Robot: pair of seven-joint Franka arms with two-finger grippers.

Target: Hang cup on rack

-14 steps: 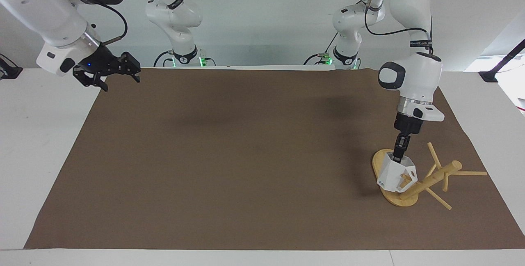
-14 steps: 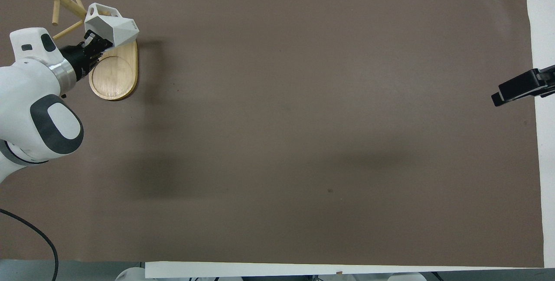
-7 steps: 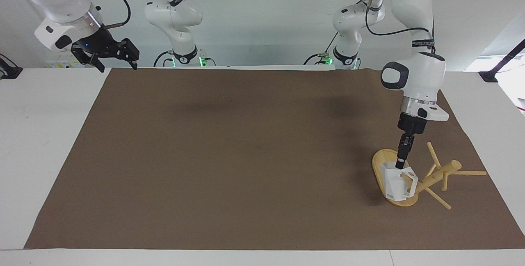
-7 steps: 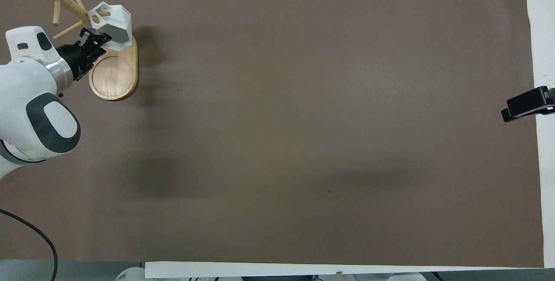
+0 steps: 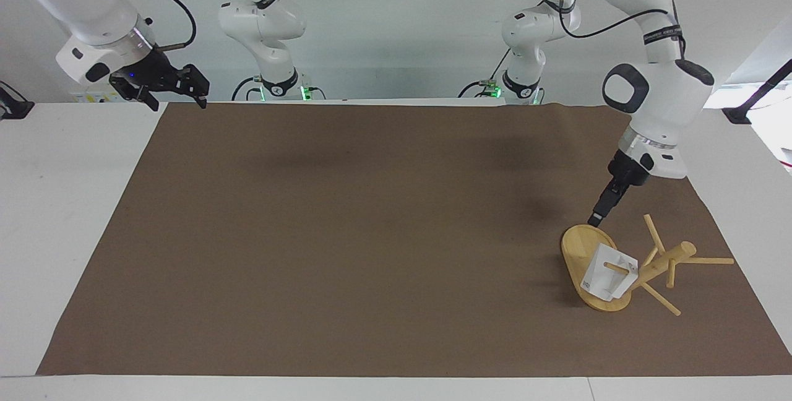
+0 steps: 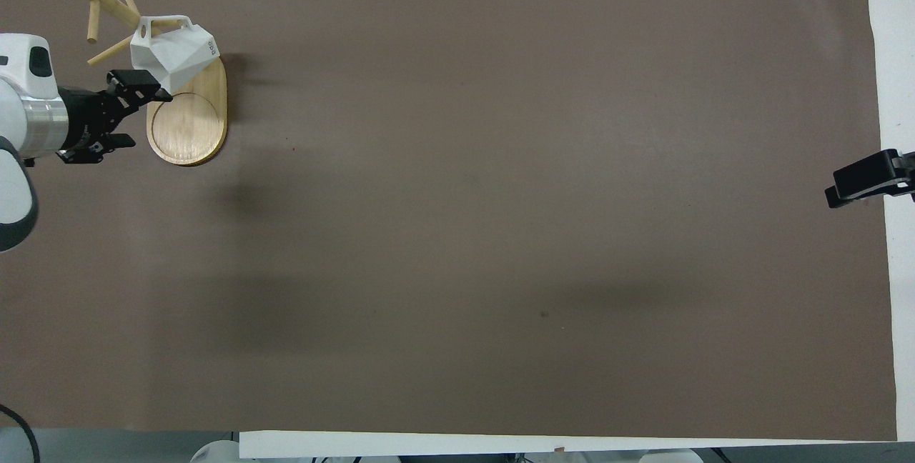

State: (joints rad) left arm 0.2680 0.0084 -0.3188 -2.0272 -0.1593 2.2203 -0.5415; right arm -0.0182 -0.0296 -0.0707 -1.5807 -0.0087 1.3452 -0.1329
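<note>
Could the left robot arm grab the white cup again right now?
Probably yes. The left gripper hangs over the rack base's edge, close to the cup on its peg, with nothing between them. The right gripper waits at the other end.

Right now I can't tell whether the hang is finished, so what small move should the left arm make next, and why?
Probably lift the left pincer straight up and away. The cup already hangs by its handle on a peg of the rack, and the pincer is off it, over the base's edge.
</note>
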